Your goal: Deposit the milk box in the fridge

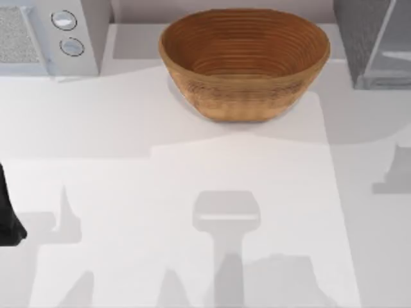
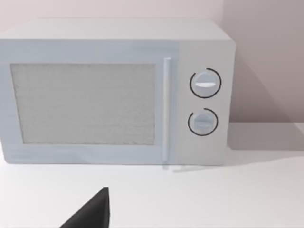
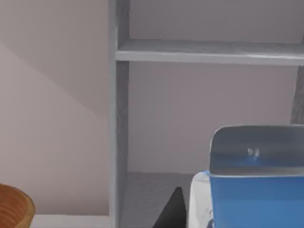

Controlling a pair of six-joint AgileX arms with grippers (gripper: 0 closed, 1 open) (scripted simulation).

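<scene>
The milk box (image 3: 256, 199) has a blue face and a white side and sits close to the right wrist camera. My right gripper (image 3: 228, 216) is shut on it, and one dark fingertip (image 3: 172, 209) shows against the white side. Behind the box the fridge (image 3: 118, 118) stands open, with a pale inner wall, a shelf (image 3: 209, 51) above and a speckled floor below. In the top view the fridge (image 1: 369, 38) stands at the table's far right corner. My left arm (image 1: 8, 218) is parked at the table's left edge.
A large woven basket (image 1: 244, 61) stands at the back middle of the table, and its rim (image 3: 14, 206) shows left of the fridge. A light grey appliance with two round dials (image 1: 51, 35) occupies the far left corner, facing the left wrist camera (image 2: 114, 90).
</scene>
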